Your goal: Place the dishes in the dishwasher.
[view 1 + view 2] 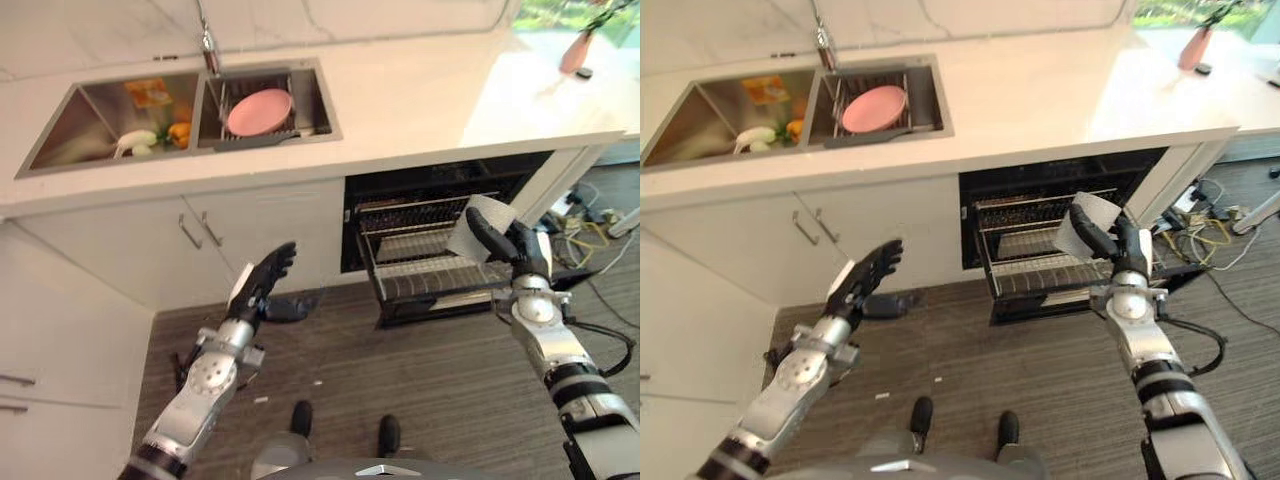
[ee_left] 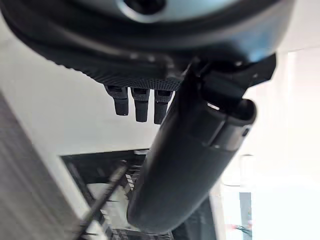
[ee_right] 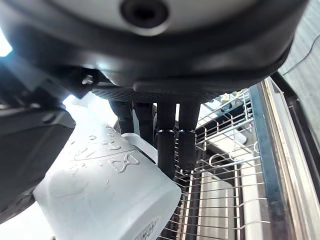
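Note:
My right hand [image 1: 518, 250] is shut on a white cup [image 1: 478, 226], gripping it between thumb and fingers above the pulled-out dishwasher rack [image 1: 420, 265]. The right wrist view shows the cup [image 3: 107, 190] tilted, with embossed patterns, just over the wire rack [image 3: 220, 190]. A pink plate [image 1: 259, 111] lies in the wire basket in the right sink basin [image 1: 312, 95]. My left hand [image 1: 262, 282] hovers open in front of the cabinet doors, holding nothing; its fingers [image 2: 141, 102] are straight.
The left sink basin [image 1: 75, 125] holds a white item and yellow and orange things. A faucet [image 1: 208, 45] rises behind the sink. The white counter [image 1: 420, 95] runs right, with a pink object [image 1: 577, 50] at its far corner. Cables lie on the floor at right.

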Controlling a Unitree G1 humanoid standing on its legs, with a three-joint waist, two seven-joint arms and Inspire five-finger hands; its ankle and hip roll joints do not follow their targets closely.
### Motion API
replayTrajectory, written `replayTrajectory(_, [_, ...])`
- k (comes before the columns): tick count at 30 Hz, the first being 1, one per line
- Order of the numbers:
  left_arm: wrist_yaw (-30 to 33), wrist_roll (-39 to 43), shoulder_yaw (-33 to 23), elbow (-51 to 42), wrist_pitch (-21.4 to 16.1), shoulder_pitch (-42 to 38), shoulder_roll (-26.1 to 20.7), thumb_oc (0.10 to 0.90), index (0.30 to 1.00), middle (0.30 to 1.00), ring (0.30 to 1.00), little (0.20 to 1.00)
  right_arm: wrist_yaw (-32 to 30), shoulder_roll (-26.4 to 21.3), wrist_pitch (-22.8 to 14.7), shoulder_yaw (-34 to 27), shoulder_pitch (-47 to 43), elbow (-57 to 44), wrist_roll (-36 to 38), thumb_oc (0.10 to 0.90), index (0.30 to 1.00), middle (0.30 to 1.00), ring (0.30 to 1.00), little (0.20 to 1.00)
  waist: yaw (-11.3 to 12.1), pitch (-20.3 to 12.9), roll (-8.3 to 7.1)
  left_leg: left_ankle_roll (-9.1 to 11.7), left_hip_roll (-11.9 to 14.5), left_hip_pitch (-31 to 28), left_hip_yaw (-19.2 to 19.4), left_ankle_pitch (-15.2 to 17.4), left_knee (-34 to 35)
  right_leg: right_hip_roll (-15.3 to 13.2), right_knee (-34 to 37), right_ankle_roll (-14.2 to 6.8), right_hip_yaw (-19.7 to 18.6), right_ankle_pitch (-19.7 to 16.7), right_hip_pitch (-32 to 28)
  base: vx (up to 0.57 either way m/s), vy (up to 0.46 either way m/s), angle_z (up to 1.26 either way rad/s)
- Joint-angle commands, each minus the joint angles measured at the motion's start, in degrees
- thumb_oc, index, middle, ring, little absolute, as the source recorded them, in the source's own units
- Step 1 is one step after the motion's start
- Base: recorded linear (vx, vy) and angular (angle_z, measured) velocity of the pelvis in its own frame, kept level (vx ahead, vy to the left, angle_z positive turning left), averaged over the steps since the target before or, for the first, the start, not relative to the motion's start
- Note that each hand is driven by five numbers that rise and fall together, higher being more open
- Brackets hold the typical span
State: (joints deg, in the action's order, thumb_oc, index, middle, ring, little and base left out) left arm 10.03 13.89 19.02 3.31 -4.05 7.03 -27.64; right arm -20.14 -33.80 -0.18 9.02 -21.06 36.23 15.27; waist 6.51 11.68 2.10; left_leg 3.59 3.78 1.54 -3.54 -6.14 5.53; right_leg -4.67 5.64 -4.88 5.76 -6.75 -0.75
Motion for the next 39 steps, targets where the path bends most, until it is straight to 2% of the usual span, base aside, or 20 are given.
replayTrajectory(1, [1.62, -1.62, -2.80, -0.84, -5.06, -3.65, 0.55, 0.800, 0.900, 0.900, 0.900, 0.900, -0.30, -1.25, -2.29, 4.19, -14.31, -1.14, -7.36, 0.400, 0.300, 0.300, 0.300, 0.300, 1.71, 1.40, -3.78, 2.65, 0.85, 0.26, 5.41, 2.51, -0.82, -4.19, -3.07, -4.40, 0.54, 4.65, 0.09, -0.02, 0.009, 0.06])
replayTrajectory(2, [1.64, -1.64, -2.87, -0.70, -5.16, -3.75, 0.69, 0.800, 0.900, 0.900, 0.900, 0.900, -0.30, -1.26, -2.46, 4.45, -14.74, -0.73, -7.33, 0.400, 0.300, 0.300, 0.300, 0.300, 1.59, 1.37, -3.71, 2.66, 0.86, 0.40, 5.41, 2.51, -0.83, -4.18, -3.07, -4.39, 0.54, 4.64, 0.23, -0.04, 0.010, 0.08])
replayTrajectory(4, [1.53, -2.52, -2.11, 3.33, -4.90, -1.39, 0.29, 0.800, 0.900, 0.900, 0.900, 0.900, 0.21, -2.77, -1.44, 8.42, -22.74, 10.49, -8.76, 0.400, 0.300, 0.300, 0.300, 0.300, 3.04, 2.55, -3.28, 3.08, 0.86, 2.61, 4.79, 1.59, -0.61, -4.21, -2.31, -4.43, 1.24, 3.90, 1.69, -0.01, 0.021, 0.13])
replayTrajectory(7, [1.49, -3.06, -1.83, 5.72, -4.96, -0.55, 0.53, 0.800, 0.900, 0.900, 0.900, 0.900, 0.94, -3.14, -1.15, 11.26, -27.95, 16.46, -9.52, 0.400, 0.300, 0.300, 0.300, 0.300, 3.44, 3.35, -3.08, 3.26, 0.80, 3.75, 4.67, 1.28, -0.53, -4.18, -1.93, -4.53, 1.30, 3.57, 2.55, 0.02, 0.026, 0.15])
replayTrajectory(9, [1.81, -2.82, -1.33, 9.65, -4.74, -0.52, 1.77, 0.800, 0.900, 0.900, 0.900, 0.900, 2.72, -3.43, -0.65, 14.95, -33.88, 26.06, -10.88, 0.400, 0.300, 0.300, 0.300, 0.300, 4.35, 4.11, -2.77, 3.45, 0.51, 5.01, 4.34, 0.99, -0.53, -4.33, -1.49, -4.56, 1.57, 3.42, 3.10, 0.00, 0.029, 0.19])
replayTrajectory(16, [2.23, -3.54, -0.19, 14.09, -4.76, -1.75, 3.26, 0.800, 0.900, 0.900, 0.900, 0.900, 3.09, -3.79, 0.36, 16.10, -37.75, 36.45, -13.06, 0.400, 0.300, 0.300, 0.300, 0.300, 5.75, 4.64, -1.68, 3.51, -0.22, 6.58, 2.38, 0.72, -0.53, -4.60, -1.35, -4.70, 2.97, 3.81, 3.31, 0.01, 0.002, 0.17])
replayTrajectory(17, [2.38, -3.63, -0.03, 15.27, -4.80, -2.11, 3.47, 0.800, 0.900, 0.900, 0.900, 0.900, 2.59, -3.82, 0.57, 15.54, -38.23, 37.45, -12.98, 0.483, 0.425, 0.425, 0.425, 0.425, 5.89, 4.54, -1.57, 3.46, -0.41, 6.58, 2.10, 0.76, -0.53, -4.61, -1.32, -4.72, 3.20, 3.89, 3.16, 0.02, 0.000, 0.15])
replayTrajectory(18, [2.51, -3.80, -0.01, 16.00, -4.71, -2.28, 3.70, 0.800, 0.900, 0.900, 0.900, 0.900, 2.56, -3.90, 0.59, 15.25, -37.89, 37.71, -12.98, 0.800, 0.900, 0.900, 0.900, 0.900, 5.96, 4.42, -1.55, 3.41, -0.49, 6.52, 1.86, 0.82, -0.53, -4.66, -1.30, -4.78, 3.36, 3.95, 3.02, 0.02, 0.005, 0.14])
replayTrajectory(28, [2.53, -4.51, 0.39, 25.47, -3.39, -4.05, 6.03, 0.800, 0.900, 0.900, 0.900, 0.900, 3.11, -3.23, 0.88, 13.24, -35.50, 37.43, -11.09, 0.800, 0.900, 0.900, 0.900, 0.900, 5.33, 2.87, -2.25, 3.12, -0.54, 4.67, 1.60, 1.66, -0.53, -4.98, -1.40, -4.93, 3.59, 4.44, 1.24, 0.01, 0.001, 0.03])
replayTrajectory(29, [2.50, -4.88, 0.00, 28.78, -2.87, -4.52, 6.64, 0.800, 0.900, 0.900, 0.900, 0.900, 3.22, -2.06, -0.17, 11.78, -33.52, 34.82, -7.63, 0.800, 0.900, 0.900, 0.900, 0.900, 4.66, 2.45, -2.63, 3.02, -0.36, 3.95, 2.01, 1.84, -0.53, -4.88, -1.48, -4.88, 3.27, 4.46, 0.92, 0.00, 0.000, 0.00])
replayTrajectory(32, [2.13, -6.01, -0.47, 35.30, -2.08, -5.01, 7.96, 0.800, 0.900, 0.900, 0.900, 0.900, 4.86, 0.35, -2.13, 10.62, -28.89, 26.92, -3.99, 0.800, 0.900, 0.900, 0.900, 0.900, 3.27, 1.51, -3.64, 2.86, 0.23, 2.22, 3.52, 2.39, -0.56, -4.63, -1.85, -4.82, 1.98, 4.63, 0.47, 0.01, -0.009, -0.06])
replayTrajectory(34, [2.06, -5.70, -1.11, 37.27, -1.81, -4.93, 8.48, 0.800, 0.900, 0.900, 0.900, 0.900, 5.68, 0.69, -2.36, 11.11, -27.99, 24.82, -4.07, 0.800, 0.900, 0.900, 0.900, 0.900, 2.95, 1.22, -4.03, 2.81, 0.41, 1.64, 3.89, 2.51, -0.54, -4.52, -2.01, -4.73, 1.61, 4.68, 0.38, 0.01, -0.032, -0.26])
replayTrajectory(36, [2.27, -4.18, -3.25, 45.29, -1.41, -5.43, 10.71, 0.800, 0.900, 0.900, 0.900, 0.900, 6.06, 1.99, -2.82, 10.92, -25.28, 19.72, -3.60, 0.800, 0.900, 0.900, 0.900, 0.900, 2.24, 0.42, -4.69, 2.61, 0.87, -0.11, 5.09, 2.86, -0.56, -4.11, -2.27, -4.53, 0.58, 4.83, -0.14, 0.02, -0.035, -0.34])
replayTrajectory(37, [2.27, -4.18, -3.25, 45.29, -1.41, -5.43, 10.71, 0.800, 0.900, 0.900, 0.900, 0.900, 6.06, 1.99, -2.82, 10.92, -25.28, 19.72, -3.60, 0.800, 0.900, 0.900, 0.900, 0.900, 2.24, 0.42, -4.69, 2.61, 0.87, -0.11, 5.09, 2.86, -0.56, -4.11, -2.27, -4.53, 0.58, 4.83, -0.14, 0.01, -0.016, -0.20])
replayTrajectory(39, [2.66, -2.92, -5.31, 49.23, -1.03, -5.58, 12.07, 0.800, 0.900, 0.900, 0.900, 0.900, 6.10, 2.73, -3.90, 9.57, -21.72, 13.40, -2.46, 0.800, 0.900, 0.900, 0.900, 0.900, 1.83, -0.15, -5.00, 2.52, 1.13, -1.11, 5.77, 2.98, -0.58, -3.91, -2.25, -4.39, -0.01, 4.88, -0.70, 0.02, -0.020, -0.27])
